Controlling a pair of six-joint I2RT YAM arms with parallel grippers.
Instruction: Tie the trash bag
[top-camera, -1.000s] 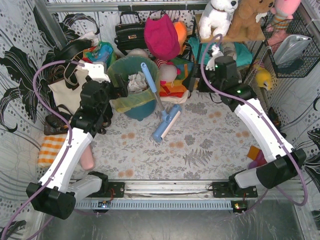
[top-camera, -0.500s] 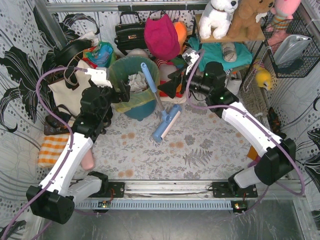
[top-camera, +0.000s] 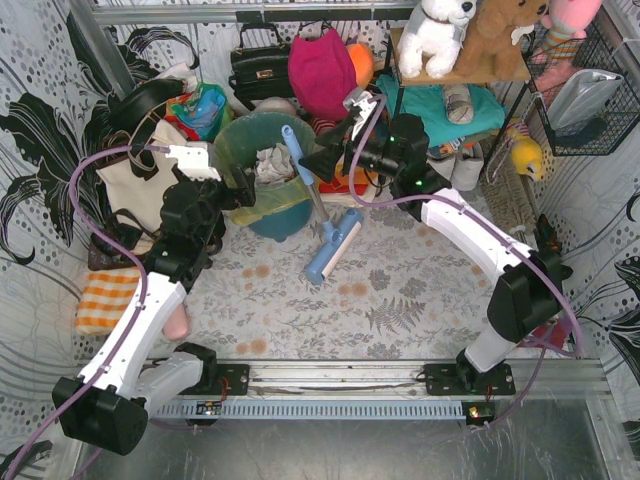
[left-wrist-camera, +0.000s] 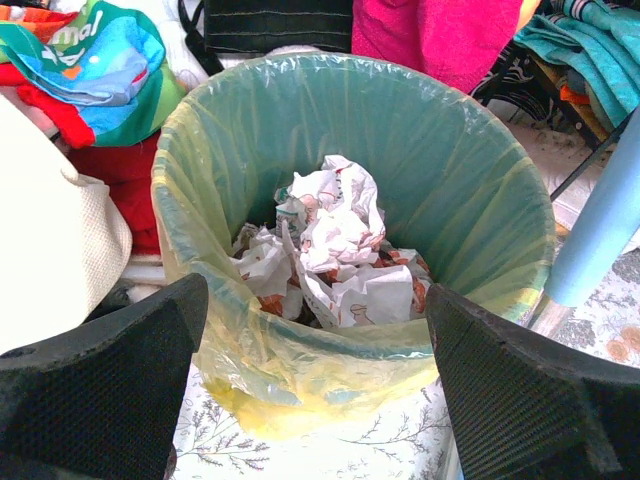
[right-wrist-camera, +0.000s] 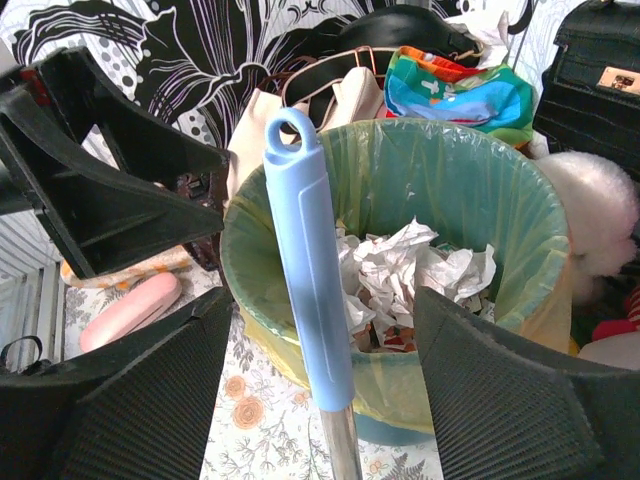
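The yellow-green trash bag (top-camera: 262, 208) lines the teal bin (top-camera: 275, 222), its rim folded over the bin's edge, with crumpled white paper (top-camera: 270, 163) inside. It shows in the left wrist view (left-wrist-camera: 300, 370) and the right wrist view (right-wrist-camera: 450, 180). My left gripper (top-camera: 238, 185) is open at the bin's left rim, its jaws wide on either side of the folded bag edge (left-wrist-camera: 315, 385). My right gripper (top-camera: 315, 163) is open at the bin's right side, with the blue squeegee handle (right-wrist-camera: 305, 270) between its jaws, untouched.
A blue squeegee (top-camera: 318, 215) leans on the bin's right rim, head on the table. A cream tote bag (top-camera: 135, 185) stands left of the bin. Bags, a pink hat (top-camera: 322, 72) and toys crowd the back. A pink case (right-wrist-camera: 130, 310) lies front left.
My right arm has swung left from the back right to the bin's right rim. My left gripper has stayed by the bin's left rim, shifting slightly.
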